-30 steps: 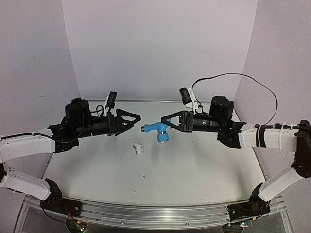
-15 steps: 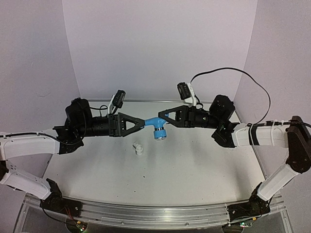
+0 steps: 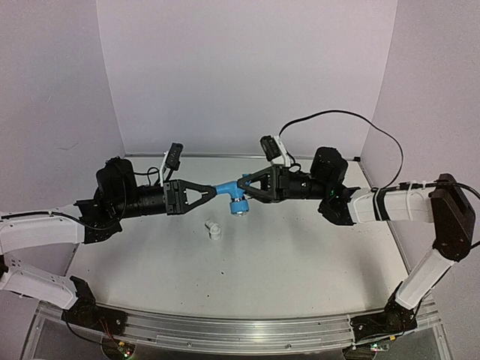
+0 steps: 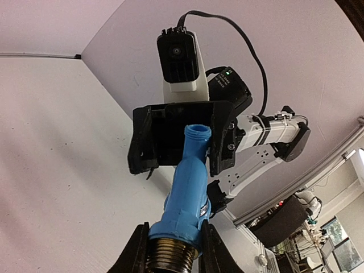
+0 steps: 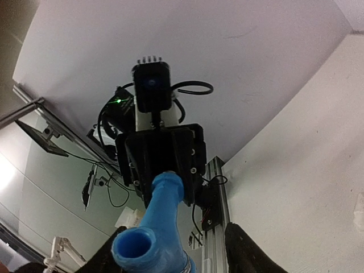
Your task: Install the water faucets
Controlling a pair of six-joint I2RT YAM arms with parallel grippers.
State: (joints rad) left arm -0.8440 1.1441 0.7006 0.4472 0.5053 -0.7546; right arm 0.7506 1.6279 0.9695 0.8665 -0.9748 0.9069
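The blue tap (image 3: pixel 234 196) hangs in the air over the middle of the surface (image 3: pixel 300 255), caught between the two arms that meet nose to nose there. A second ago only the right gripper (image 3: pixel 244 184) carried it, and the left gripper (image 3: pixel 214 190) stood wide open a little short of it. Now that is reversed. The left gripper has clamped shut on the tap's brass-coloured threaded end, and its wrist view shows a finger pressed against each side of the blue collar. The right gripper has let go, and its wrist view shows its fingers spread away from the tap's open spout end, though it is still close around it.

To me that looks like a hand-over just completed, leaving the tap in the left arm's keeping and the right arm free.

The small white fitting (image 3: pixel 214 229) lies on the surface just near of the tap, where it was, untouched. I'd guess it comes next, since nothing is joined yet.
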